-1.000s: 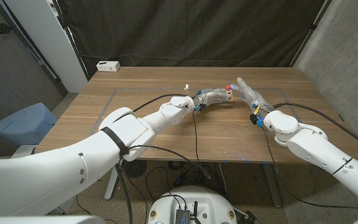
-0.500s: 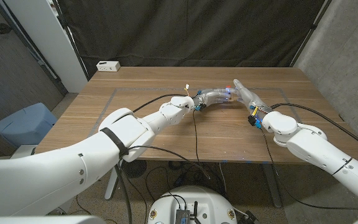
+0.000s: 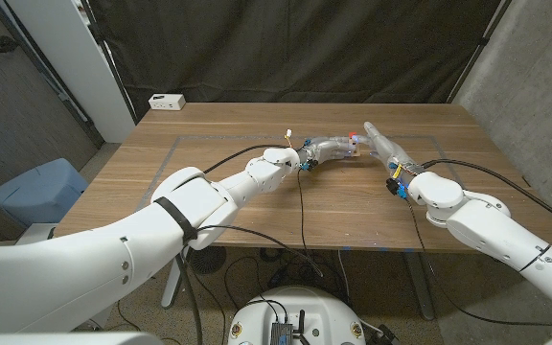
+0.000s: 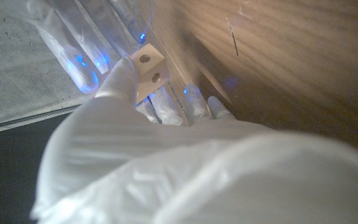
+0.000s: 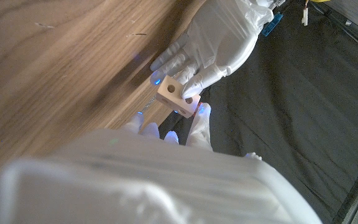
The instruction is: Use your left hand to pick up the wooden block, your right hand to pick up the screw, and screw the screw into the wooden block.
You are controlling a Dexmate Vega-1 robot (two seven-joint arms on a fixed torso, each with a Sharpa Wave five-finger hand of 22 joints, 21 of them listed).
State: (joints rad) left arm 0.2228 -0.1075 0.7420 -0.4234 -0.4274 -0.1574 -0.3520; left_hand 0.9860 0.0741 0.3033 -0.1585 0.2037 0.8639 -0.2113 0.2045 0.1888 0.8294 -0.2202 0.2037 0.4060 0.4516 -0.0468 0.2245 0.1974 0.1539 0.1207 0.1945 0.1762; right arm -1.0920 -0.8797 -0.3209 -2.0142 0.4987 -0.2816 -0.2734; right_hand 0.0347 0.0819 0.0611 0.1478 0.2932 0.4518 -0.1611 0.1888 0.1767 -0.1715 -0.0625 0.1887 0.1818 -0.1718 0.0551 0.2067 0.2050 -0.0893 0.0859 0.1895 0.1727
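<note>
I'm easing my right hand back off the wooden block again; the block's end is showing once more beside its fingertips.

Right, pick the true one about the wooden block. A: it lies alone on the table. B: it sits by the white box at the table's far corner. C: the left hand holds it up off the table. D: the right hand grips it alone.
C: the left hand pinches the wooden block clear of the table, holes visible in its faces.

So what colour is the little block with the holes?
Light tan, bare wood. The wooden block, held by the left hand, shows best in the right wrist view.
</note>
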